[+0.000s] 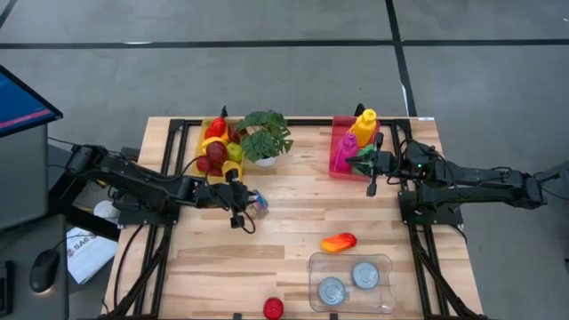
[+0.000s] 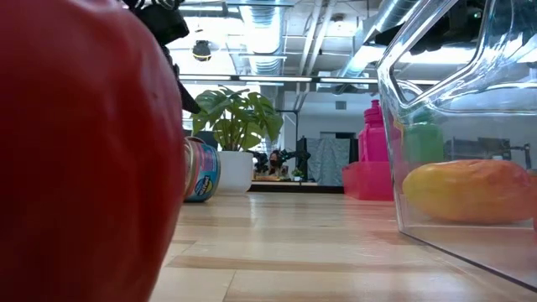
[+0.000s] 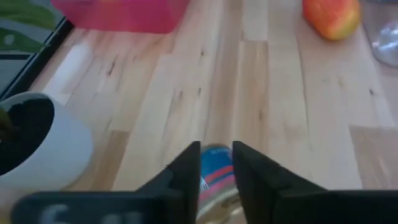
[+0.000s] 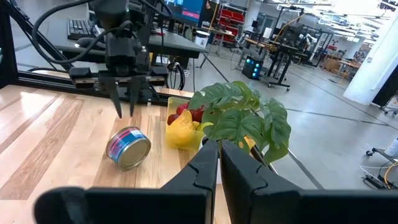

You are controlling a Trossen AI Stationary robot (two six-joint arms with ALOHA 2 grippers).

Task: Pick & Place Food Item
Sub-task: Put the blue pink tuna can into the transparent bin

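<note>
The left gripper (image 4: 125,99) stands narrowly parted above the tipped can (image 4: 129,147), holding nothing. Lower squarely, straddle the can's sides, then close firmly so it cannot roll

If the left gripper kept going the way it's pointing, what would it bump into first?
Probably the blue can. The left gripper points down with the can lying on its side just beneath its fingers; depth is a little unclear.

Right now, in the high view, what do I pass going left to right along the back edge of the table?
Yellow bin of fruit → potted plant → pink bin of bottles, with the right gripper hanging by the pink bin's right side.
</note>
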